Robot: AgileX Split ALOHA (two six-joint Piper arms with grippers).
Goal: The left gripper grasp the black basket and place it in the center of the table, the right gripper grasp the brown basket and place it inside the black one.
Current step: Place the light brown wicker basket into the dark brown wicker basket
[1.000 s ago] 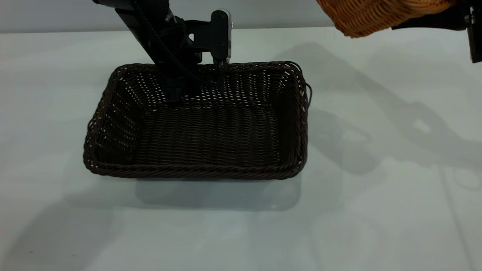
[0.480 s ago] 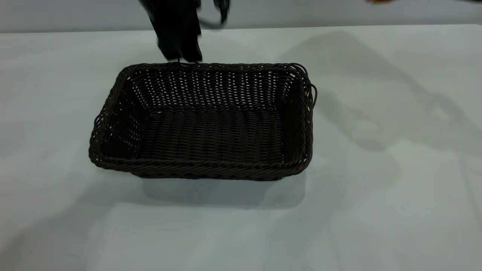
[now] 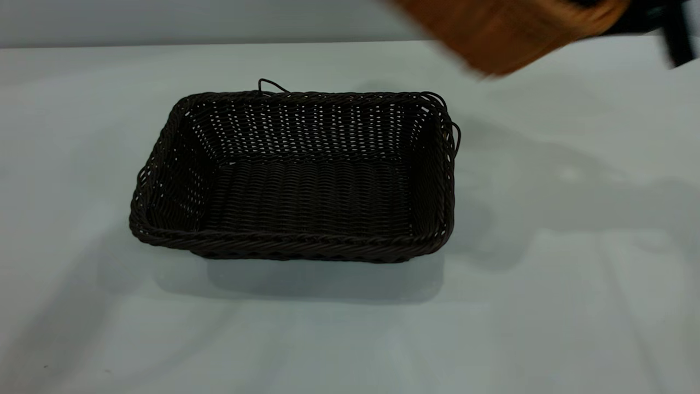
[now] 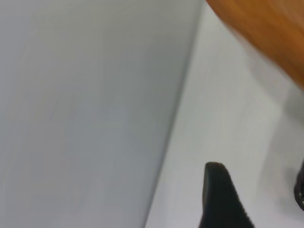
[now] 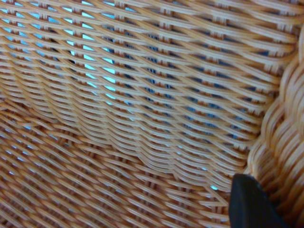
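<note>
We see the black basket (image 3: 295,175) upright and empty mid-table (image 3: 547,306); the brown basket (image 3: 503,27) hangs tilted in the air past its far-right corner.

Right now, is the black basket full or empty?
Empty. The black basket stands upright on the table and its woven floor is bare. The brown basket is up in the air, not inside it.

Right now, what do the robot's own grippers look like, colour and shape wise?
Both are plain black. The left gripper shows a smooth matte finger narrowing to a rounded tip. The right gripper is only a dark blur from outside; up close its finger is a black tapering wedge against the brown basket. No cables or markings show.
</note>
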